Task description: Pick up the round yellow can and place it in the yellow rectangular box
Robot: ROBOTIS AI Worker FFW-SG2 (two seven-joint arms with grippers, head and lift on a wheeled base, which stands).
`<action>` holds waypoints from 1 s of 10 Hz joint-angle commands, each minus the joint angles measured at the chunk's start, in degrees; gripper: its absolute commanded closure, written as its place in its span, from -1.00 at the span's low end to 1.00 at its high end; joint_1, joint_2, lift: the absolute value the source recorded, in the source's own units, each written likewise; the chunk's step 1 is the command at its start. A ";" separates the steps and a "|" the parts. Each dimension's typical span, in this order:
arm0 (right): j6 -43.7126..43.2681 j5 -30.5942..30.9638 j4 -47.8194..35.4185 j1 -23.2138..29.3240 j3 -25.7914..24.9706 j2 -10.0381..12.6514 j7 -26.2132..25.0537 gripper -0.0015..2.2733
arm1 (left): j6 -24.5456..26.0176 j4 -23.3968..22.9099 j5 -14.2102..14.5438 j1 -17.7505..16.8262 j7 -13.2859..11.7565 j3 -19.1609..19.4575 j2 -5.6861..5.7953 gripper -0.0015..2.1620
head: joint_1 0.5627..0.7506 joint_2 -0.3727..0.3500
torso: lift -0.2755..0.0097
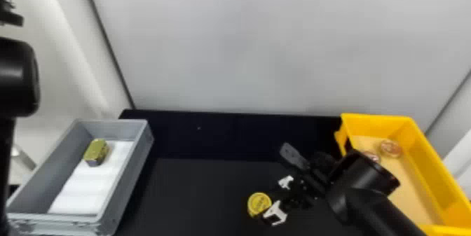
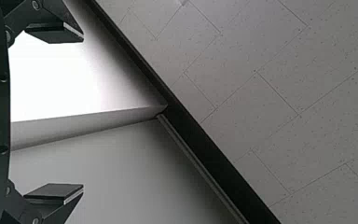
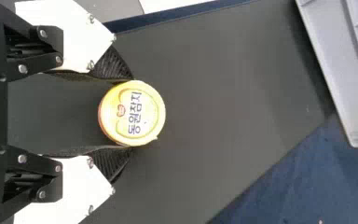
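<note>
Clasping the round yellow can (image 1: 258, 203) between the right gripper (image 3: 129, 113)'s fingers, over the black bench (image 1: 210, 186), well in from both side edges; cannot tell whether lifted. Seemingly at the grasp. Next, raise above the wall of the yellow rectangular box (image 1: 378, 123) at the bench's right edge, then lower clear of two round copper-coloured tins (image 1: 390, 148). Along the left edge, find a grey plastic box (image 1: 129, 175) holding a green-gold block (image 1: 95, 152).

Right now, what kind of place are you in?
It looks like a robot sorting station, maybe in a lab. A gray plastic crate and a yellow rectangular box flank a black work surface, and my right gripper is around a round yellow can.
</note>
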 commanded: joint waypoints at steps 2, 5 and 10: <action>4.00 2.44 -9.28 1.58 -3.39 -2.71 1.90 -0.45 | 0.80 -0.45 0.08 0.29 -0.02 0.02 0.94 -0.87 | 0.07 0.18 | 0.86; 7.16 5.07 -17.81 1.76 -7.18 -6.84 3.22 -0.45 | 1.50 -0.89 0.17 0.11 -0.29 0.02 1.73 -0.87 | 0.07 0.18 | 0.86; 10.86 11.58 -28.62 1.76 -19.22 -13.88 4.45 -0.45 | 2.29 -1.15 0.17 -0.59 -0.55 -0.24 2.52 -0.87 | 0.07 0.18 | 0.86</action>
